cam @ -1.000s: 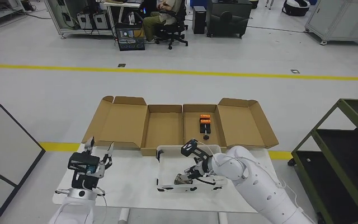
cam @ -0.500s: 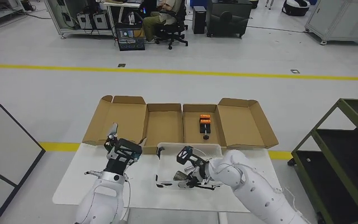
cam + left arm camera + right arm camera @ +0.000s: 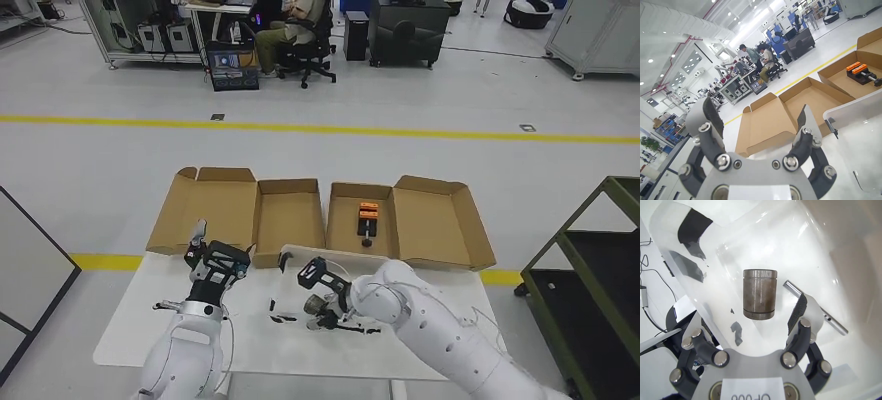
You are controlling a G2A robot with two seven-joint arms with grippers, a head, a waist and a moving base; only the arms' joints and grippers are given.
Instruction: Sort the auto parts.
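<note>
In the last second we swung our left hand (image 3: 756,108), fingers apart, in beside the clear bin (image 3: 848,107) and slid our right hand (image 3: 753,311), also apart, over the steel bushing (image 3: 759,294) lying in it by a pin (image 3: 834,323), so we judge a pick close

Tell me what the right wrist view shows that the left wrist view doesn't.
Right wrist view, not the left: a dark steel cylindrical bushing and a bright metal pin, lying side by side but apart inside the clear plastic bin. Left wrist view, not the right: the open left end effector, an empty cardboard box, and a second cardboard box holding an orange-jawed vise. Both: the clear plastic bin.
</note>
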